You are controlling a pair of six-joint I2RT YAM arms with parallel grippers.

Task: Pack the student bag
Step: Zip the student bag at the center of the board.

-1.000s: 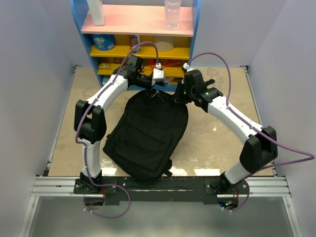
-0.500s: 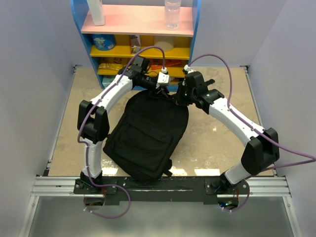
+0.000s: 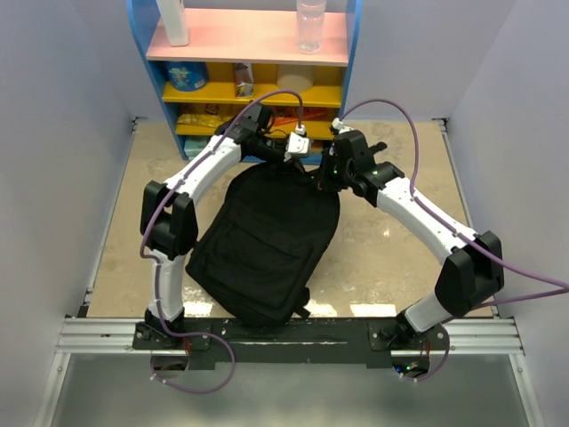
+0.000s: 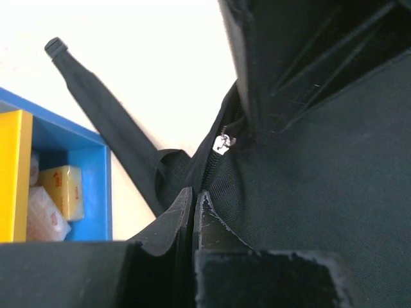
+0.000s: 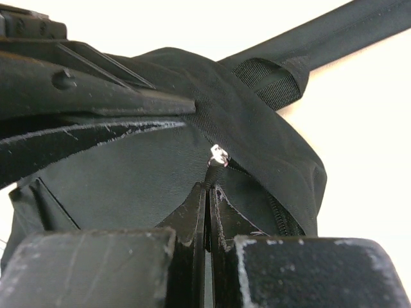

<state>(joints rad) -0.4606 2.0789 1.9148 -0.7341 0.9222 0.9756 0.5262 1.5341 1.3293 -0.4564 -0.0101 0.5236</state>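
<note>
The student bag (image 3: 267, 236), a large black backpack, lies flat mid-table with its top toward the shelf. Both grippers meet at that top edge. My left gripper (image 3: 299, 157) is shut, its tips (image 4: 194, 192) pinching the bag's fabric at the zip seam, just below the silver zip slider (image 4: 223, 142). My right gripper (image 3: 324, 174) is shut too, with tips (image 5: 210, 190) clamped on the black pull tab under the silver slider (image 5: 218, 155). The bag (image 5: 128, 173) fills the right wrist view. The zip looks closed along what shows.
A blue shelf unit (image 3: 253, 71) stands at the back, holding a clear bottle (image 3: 310, 25), a white bottle (image 3: 172, 20) and boxes. Its blue side (image 4: 70, 138) is close to the left gripper. A shoulder strap (image 4: 96, 106) trails toward the shelf. Walls close in on both sides.
My left gripper has stayed at the bag's top edge and gone from open to shut on the zip seam. The right gripper has barely moved and stays shut.
</note>
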